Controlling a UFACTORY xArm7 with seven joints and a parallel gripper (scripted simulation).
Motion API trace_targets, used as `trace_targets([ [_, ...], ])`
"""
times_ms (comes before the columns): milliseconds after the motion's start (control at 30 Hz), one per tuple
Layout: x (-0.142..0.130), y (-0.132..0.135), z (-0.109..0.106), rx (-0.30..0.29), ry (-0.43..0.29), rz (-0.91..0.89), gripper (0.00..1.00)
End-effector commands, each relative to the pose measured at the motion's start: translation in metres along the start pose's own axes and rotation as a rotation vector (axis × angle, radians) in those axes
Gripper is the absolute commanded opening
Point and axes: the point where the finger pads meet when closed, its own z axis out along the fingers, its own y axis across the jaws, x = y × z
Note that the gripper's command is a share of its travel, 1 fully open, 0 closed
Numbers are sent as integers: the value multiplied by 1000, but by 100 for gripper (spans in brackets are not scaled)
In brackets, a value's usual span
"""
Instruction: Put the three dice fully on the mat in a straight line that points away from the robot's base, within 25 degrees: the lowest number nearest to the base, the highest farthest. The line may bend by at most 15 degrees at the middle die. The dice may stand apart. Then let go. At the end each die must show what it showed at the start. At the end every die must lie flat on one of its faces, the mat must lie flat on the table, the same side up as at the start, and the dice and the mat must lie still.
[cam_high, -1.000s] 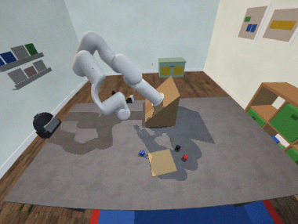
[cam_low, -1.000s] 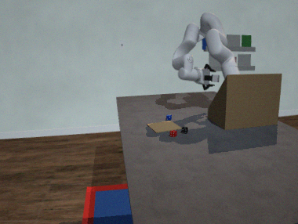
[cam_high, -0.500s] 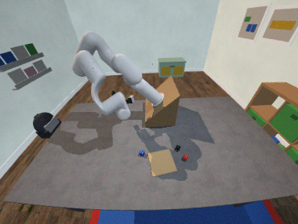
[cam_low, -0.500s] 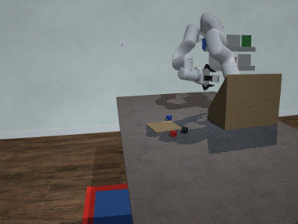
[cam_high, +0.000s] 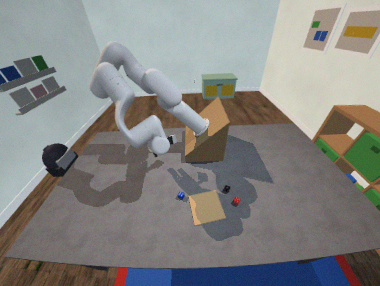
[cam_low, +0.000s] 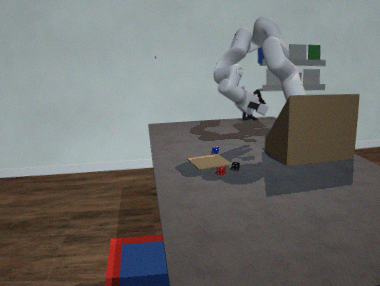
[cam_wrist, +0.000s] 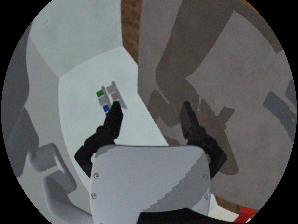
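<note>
Dice: none held. Gripper (cam_high: 170, 140) spread wide, empty, raised beside the wooden base block (cam_high: 206, 132), well apart from all three. Outward and down: blue die (cam_high: 181, 196) just left of the tan mat (cam_high: 207, 207), black die (cam_high: 226, 188) and red die (cam_high: 235, 201) just right; none on it.

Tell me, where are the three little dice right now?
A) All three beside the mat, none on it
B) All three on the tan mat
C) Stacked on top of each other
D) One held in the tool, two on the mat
A: the blue die, black die and red die each sit off the tan mat, and the open tool holds nothing.
</note>
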Motion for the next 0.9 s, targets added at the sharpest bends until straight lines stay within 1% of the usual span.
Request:
trace_targets([
  [0,2,41,-28,-156,-4,81,100],
  [67,3,52,-39,-205,1,103,100],
  [100,3,55,-43,-220,3,110,100],
  [133,4,63,-51,-257,8,126,100],
  [233,7,79,-71,-335,22,158,100],
  [267,8,81,-75,-350,25,164,100],
  [300,10,88,-84,-386,33,178,100],
  [400,14,102,-106,-465,53,207,100],
  [467,14,102,-106,-465,53,207,100],
  [500,14,104,-110,-478,57,211,100],
  [533,20,117,-135,-561,85,239,100],
  [600,22,122,-147,-598,99,251,100],
  [633,22,122,-147,-598,99,251,100],
  [667,26,129,-163,-647,119,265,100],
  [733,30,135,-180,-696,141,278,100],
  [800,31,136,-183,-706,146,281,100],
  [833,37,142,-205,-769,178,296,100],
  [867,39,144,-213,-791,191,301,100],
])
